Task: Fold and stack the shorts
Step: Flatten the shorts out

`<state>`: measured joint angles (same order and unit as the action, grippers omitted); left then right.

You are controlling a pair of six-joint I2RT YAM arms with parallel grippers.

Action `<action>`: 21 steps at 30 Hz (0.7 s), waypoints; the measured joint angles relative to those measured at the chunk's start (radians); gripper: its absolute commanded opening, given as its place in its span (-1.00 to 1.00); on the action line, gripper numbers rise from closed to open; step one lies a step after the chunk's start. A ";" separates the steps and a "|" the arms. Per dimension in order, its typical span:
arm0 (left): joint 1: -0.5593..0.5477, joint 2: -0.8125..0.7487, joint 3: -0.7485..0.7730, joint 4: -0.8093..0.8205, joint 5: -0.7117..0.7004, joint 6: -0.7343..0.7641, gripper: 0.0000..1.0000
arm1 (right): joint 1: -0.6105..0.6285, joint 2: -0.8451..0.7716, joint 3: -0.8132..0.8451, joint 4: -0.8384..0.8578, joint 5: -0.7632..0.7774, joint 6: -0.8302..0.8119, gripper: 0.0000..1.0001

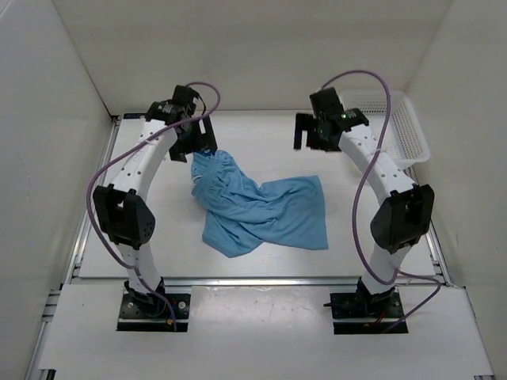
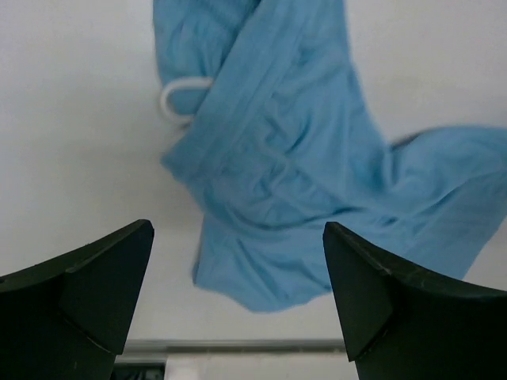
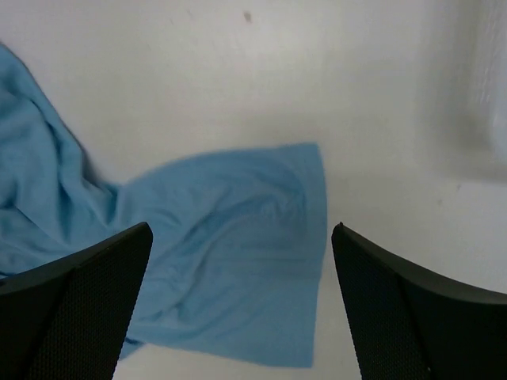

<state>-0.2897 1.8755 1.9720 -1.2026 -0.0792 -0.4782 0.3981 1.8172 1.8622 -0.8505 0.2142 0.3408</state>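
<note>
Crumpled sky-blue shorts (image 1: 261, 210) lie on the table (image 1: 261, 134); left hand (image 2: 238, 229) and right hand (image 3: 242, 229) gape wide, gripping nothing.

One pair of shorts (image 1: 261, 210) (blue), one basket (image 1: 410, 127)

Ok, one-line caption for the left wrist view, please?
Open left pincer hovers over crumpled light sky-blue fabric shorts, white drawstring loop showing, on white table.
</note>
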 measured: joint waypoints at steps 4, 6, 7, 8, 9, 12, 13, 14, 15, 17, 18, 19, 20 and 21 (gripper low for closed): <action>0.001 -0.134 -0.252 0.051 0.040 -0.010 -0.20 | -0.008 -0.159 -0.367 0.040 -0.030 0.022 -0.06; 0.005 -0.208 -0.356 0.082 0.052 -0.011 -0.50 | -0.019 -0.253 -0.497 0.061 -0.050 0.034 -0.67; 0.010 -0.238 -0.402 0.098 0.061 -0.013 -0.53 | -0.023 -0.297 -0.550 0.069 -0.060 0.047 -0.99; 0.020 -0.267 -0.452 0.122 0.071 -0.014 -0.33 | -0.028 -0.344 -0.607 0.087 -0.069 0.062 -1.00; 0.032 -0.282 -0.492 0.137 0.081 -0.014 0.01 | -0.034 -0.385 -0.661 0.107 -0.080 0.078 -1.00; 0.079 -0.281 -0.606 0.202 0.119 -0.029 0.89 | -0.042 -0.465 -0.803 0.156 -0.132 0.120 -0.83; 0.093 -0.269 -0.632 0.216 0.131 -0.032 0.96 | -0.043 -0.486 -0.850 0.166 -0.151 0.140 -0.72; 0.106 -0.254 -0.657 0.235 0.143 -0.043 1.00 | -0.043 -0.505 -0.895 0.173 -0.167 0.159 -0.32; 0.119 -0.240 -0.677 0.253 0.154 -0.051 1.00 | -0.043 -0.525 -0.933 0.175 -0.184 0.186 -0.10; 0.139 -0.196 -0.694 0.285 0.177 -0.057 0.95 | -0.045 -0.574 -1.006 0.181 -0.219 0.229 0.57; 0.144 -0.176 -0.695 0.301 0.186 -0.057 0.91 | -0.045 -0.597 -1.033 0.185 -0.233 0.252 0.71; 0.146 -0.153 -0.695 0.320 0.195 -0.058 0.85 | -0.048 -0.631 -1.069 0.196 -0.248 0.269 0.78; 0.146 -0.131 -0.694 0.336 0.203 -0.058 0.65 | -0.052 -0.657 -1.096 0.200 -0.259 0.293 0.81; 0.145 -0.105 -0.688 0.349 0.213 -0.062 0.45 | -0.058 -0.680 -1.119 0.203 -0.269 0.312 0.81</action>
<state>-0.1444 1.7706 1.2842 -0.8539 0.1341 -0.5400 0.3405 1.1370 0.7429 -0.6479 -0.0544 0.6529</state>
